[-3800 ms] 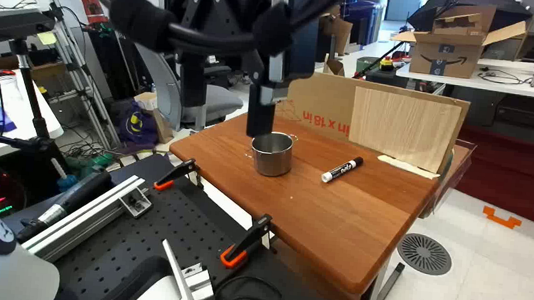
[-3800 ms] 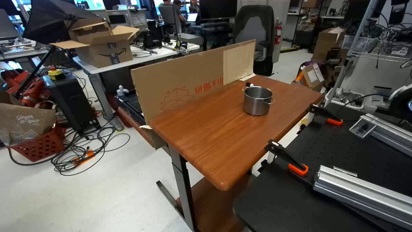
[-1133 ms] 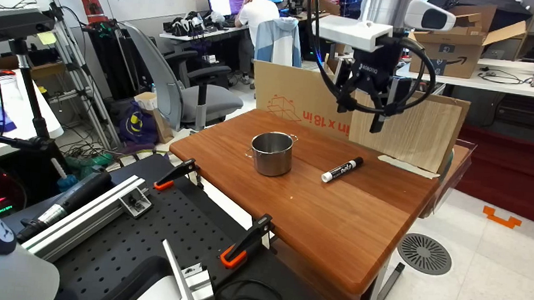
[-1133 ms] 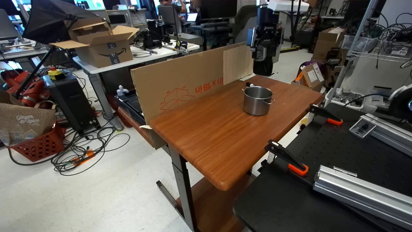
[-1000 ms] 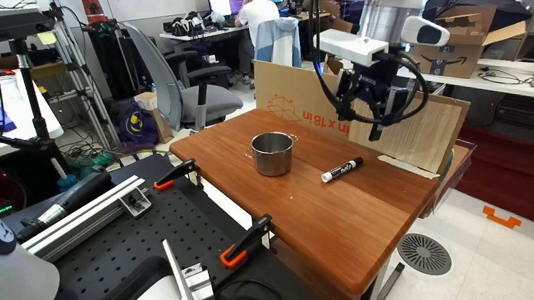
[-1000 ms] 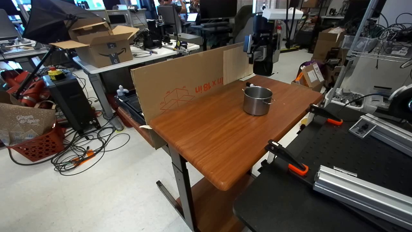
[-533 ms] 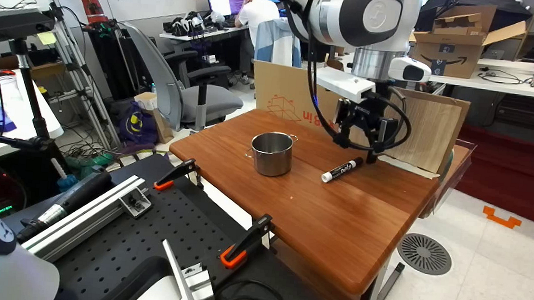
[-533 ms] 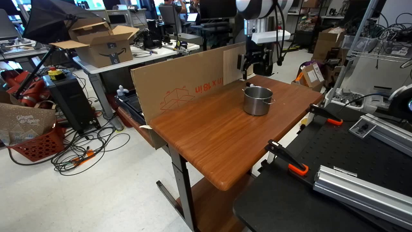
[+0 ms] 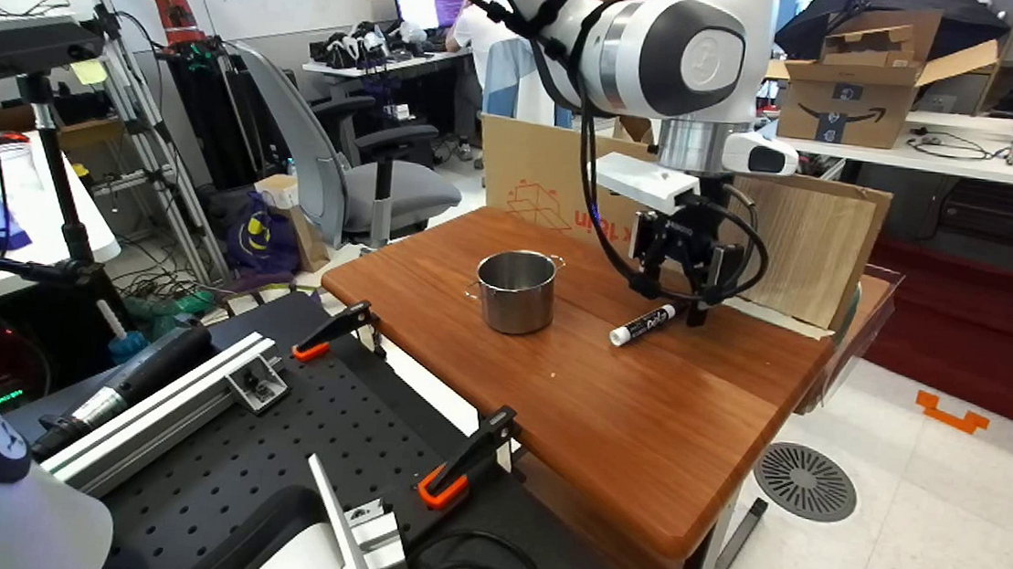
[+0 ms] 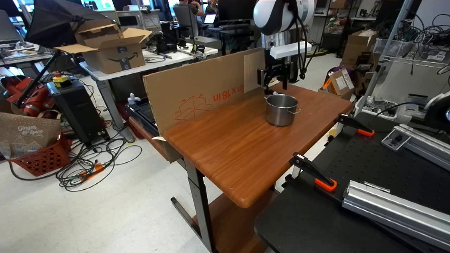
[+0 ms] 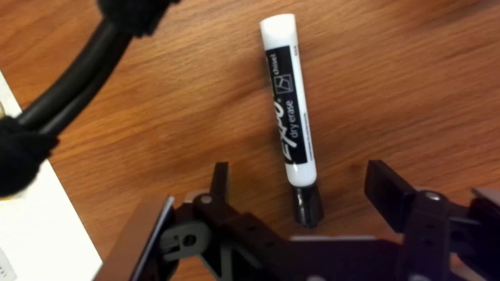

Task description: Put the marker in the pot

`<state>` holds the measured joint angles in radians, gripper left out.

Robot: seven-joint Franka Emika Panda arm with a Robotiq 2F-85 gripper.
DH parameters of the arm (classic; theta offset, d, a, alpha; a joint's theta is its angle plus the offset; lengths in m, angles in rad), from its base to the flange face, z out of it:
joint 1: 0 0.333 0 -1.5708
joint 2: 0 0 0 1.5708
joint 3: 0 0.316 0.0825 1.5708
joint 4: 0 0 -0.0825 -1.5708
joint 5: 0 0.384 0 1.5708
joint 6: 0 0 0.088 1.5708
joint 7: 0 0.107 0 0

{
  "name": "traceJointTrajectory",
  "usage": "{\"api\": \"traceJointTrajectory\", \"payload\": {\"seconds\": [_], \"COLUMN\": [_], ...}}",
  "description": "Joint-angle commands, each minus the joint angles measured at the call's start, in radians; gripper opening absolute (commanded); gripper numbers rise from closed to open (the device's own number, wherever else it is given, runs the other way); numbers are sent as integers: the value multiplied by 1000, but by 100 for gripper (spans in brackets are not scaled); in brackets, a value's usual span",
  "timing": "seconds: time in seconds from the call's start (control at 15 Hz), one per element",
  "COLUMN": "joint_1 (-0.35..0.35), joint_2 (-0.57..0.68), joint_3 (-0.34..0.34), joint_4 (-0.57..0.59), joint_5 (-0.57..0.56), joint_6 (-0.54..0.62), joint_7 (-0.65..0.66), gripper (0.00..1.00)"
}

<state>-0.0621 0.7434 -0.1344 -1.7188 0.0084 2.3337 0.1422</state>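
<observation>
In the wrist view we see the gripper [image 11: 299, 181] wide, the black end of the marker [image 11: 291, 117] between its fingers. The marker lies on the table [image 9: 603, 440], apart from the pot [image 9: 516, 307].

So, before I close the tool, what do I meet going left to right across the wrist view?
Black cable, one fingertip, the marker, the other fingertip.
</observation>
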Motion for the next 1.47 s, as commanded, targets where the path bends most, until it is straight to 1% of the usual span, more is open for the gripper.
{"api": "traceJointTrajectory", "payload": {"seconds": [0.0,0.47,0.53,0.67,0.87,1.13,1.4], "joint_1": [4,1,1,1,1,22,54], "joint_2": [20,22,22,23,10,-58,-153], "joint_3": [-6,-3,-3,-3,-2,-4,-4], "joint_4": [34,46,48,52,42,-24,-103], "joint_5": [-18,-16,-16,-16,-15,-24,-35], "joint_6": [-6,-12,-13,-15,-13,29,68], "joint_7": [19,15,15,15,13,23,42], "gripper": [58,5,1,5,5,5,5]}}
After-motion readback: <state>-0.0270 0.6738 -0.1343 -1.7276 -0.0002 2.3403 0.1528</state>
